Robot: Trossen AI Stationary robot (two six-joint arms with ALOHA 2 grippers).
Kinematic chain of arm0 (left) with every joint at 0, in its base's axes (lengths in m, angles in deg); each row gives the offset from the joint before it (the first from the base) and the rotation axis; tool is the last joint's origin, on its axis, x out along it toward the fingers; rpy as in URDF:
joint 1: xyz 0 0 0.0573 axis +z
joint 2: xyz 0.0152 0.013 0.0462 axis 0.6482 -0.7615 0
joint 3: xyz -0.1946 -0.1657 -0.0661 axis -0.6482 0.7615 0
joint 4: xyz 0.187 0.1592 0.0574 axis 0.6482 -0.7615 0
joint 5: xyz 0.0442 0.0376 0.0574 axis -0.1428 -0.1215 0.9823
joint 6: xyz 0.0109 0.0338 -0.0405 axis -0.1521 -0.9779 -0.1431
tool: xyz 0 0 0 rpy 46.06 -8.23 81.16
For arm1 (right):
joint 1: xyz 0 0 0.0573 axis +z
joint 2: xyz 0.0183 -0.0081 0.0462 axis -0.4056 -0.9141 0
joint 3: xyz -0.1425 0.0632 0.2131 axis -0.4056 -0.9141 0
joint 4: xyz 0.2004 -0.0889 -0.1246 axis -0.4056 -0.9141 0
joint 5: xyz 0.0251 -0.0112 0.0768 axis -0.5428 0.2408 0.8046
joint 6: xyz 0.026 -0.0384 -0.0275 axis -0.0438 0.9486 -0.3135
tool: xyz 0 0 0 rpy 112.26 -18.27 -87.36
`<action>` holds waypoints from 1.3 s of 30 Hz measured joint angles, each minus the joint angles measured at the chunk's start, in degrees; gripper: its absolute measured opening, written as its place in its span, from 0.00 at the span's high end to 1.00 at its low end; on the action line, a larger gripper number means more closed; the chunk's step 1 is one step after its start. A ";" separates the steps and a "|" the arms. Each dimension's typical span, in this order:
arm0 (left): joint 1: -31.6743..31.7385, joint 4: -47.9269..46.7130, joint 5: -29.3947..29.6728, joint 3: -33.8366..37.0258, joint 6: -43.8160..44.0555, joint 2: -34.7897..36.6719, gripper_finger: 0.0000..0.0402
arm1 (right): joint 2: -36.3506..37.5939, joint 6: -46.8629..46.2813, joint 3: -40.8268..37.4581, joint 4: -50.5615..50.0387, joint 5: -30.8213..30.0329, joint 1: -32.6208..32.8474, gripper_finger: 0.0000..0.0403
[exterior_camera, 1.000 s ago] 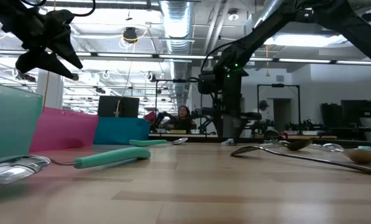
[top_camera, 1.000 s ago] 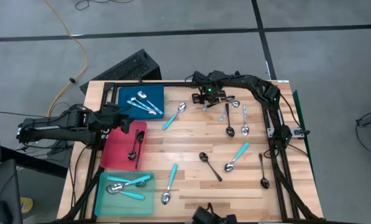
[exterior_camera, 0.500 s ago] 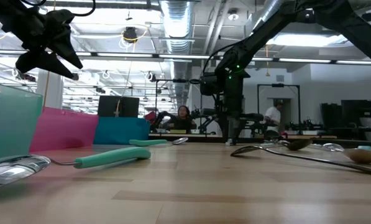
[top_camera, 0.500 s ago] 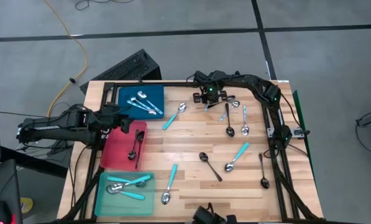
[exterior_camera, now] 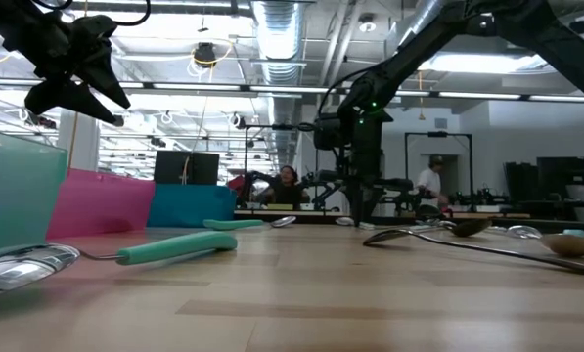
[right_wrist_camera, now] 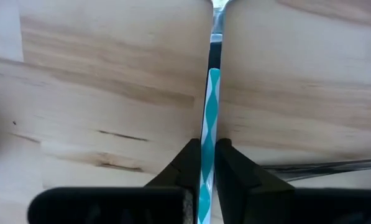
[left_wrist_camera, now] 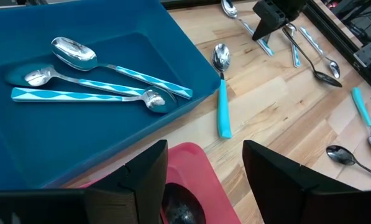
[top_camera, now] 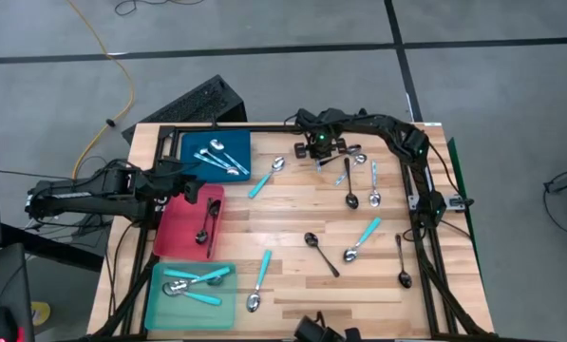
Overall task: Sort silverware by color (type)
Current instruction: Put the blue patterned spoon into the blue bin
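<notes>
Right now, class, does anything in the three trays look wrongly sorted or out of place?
Nothing stands out. The blue tray holds only striped-handled spoons, the red tray two black spoons, and the teal tray turquoise-handled spoons.

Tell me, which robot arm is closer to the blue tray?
The left. Its tool hovers beside the blue tray, at the edge nearest the red tray. The right tool is farther off, pinching a striped spoon on the bare table.
</notes>
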 joint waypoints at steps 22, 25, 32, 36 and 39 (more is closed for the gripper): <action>0.00 0.00 -0.17 0.00 0.00 -0.02 0.52 | 3.65 4.29 0.74 1.93 1.83 6.85 0.86; 0.02 -0.01 -0.67 0.00 0.00 -0.02 0.52 | 3.68 4.30 1.98 3.89 1.82 8.75 0.86; 0.02 -0.02 -0.72 0.00 0.00 0.00 0.52 | 3.72 1.58 3.44 11.42 1.53 12.81 0.86; 0.01 -0.02 -0.72 -0.01 0.00 -0.02 0.52 | 3.76 0.98 3.84 15.06 1.53 14.87 0.86; 0.00 -0.02 -0.72 0.00 -0.03 0.00 0.52 | 3.76 0.94 3.90 18.17 1.54 15.97 0.86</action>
